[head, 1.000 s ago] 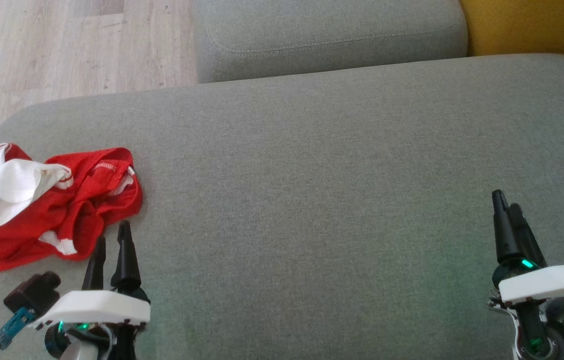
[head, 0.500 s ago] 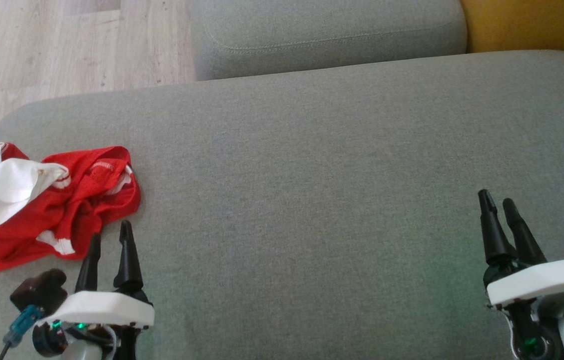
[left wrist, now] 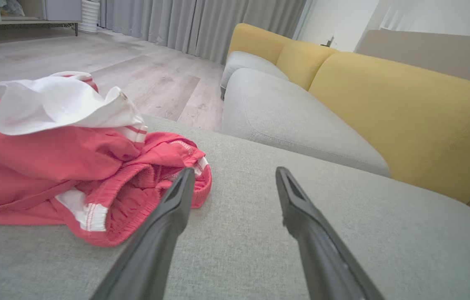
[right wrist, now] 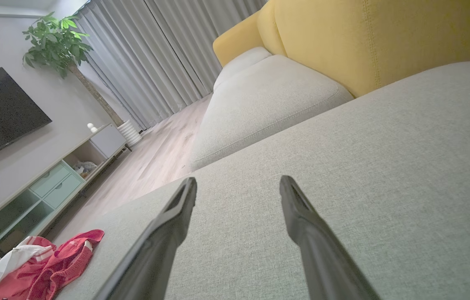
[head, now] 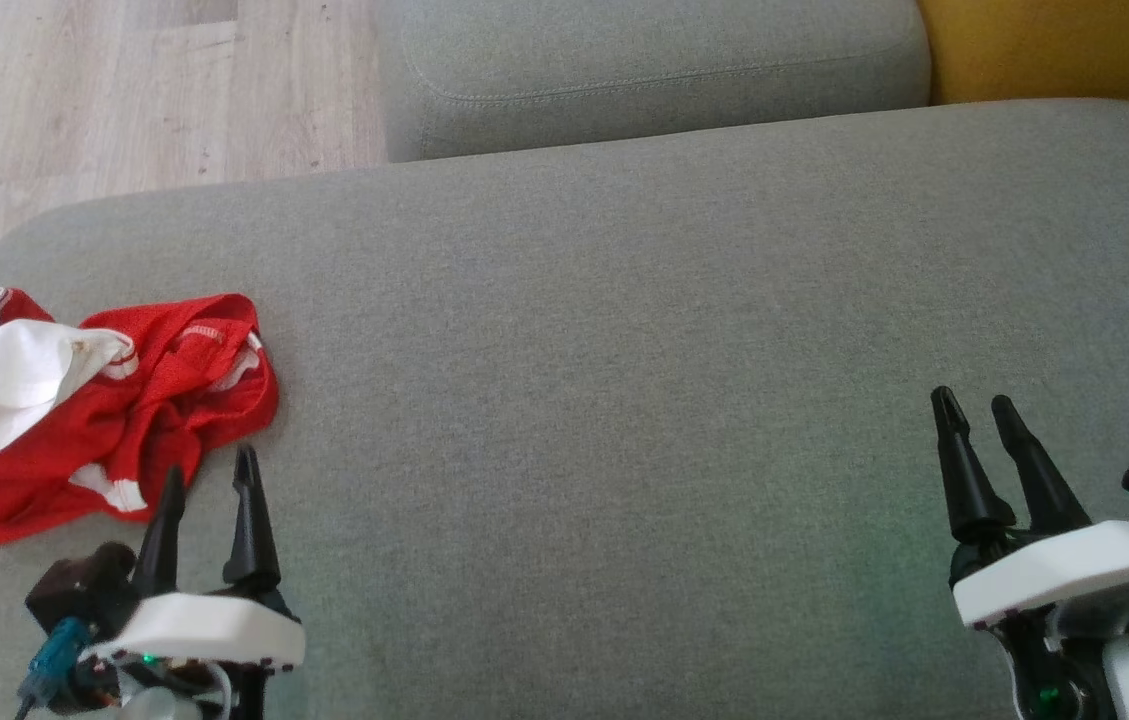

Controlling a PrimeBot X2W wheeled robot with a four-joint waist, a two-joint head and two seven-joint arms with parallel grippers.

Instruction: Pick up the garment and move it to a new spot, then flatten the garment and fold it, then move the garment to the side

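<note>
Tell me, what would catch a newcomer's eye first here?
A crumpled red and white garment lies at the left edge of a broad grey sofa cushion. The left jaws stand open right beside it, the right jaws open far off at the lower right. A yellow backrest glows behind.

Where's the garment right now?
Head view: the red-and-white garment lies crumpled at the left edge of the grey cushion, just ahead of the left end effector.

The right tool, spread wide, hovers over grey cushion; red garment well apart.
</note>
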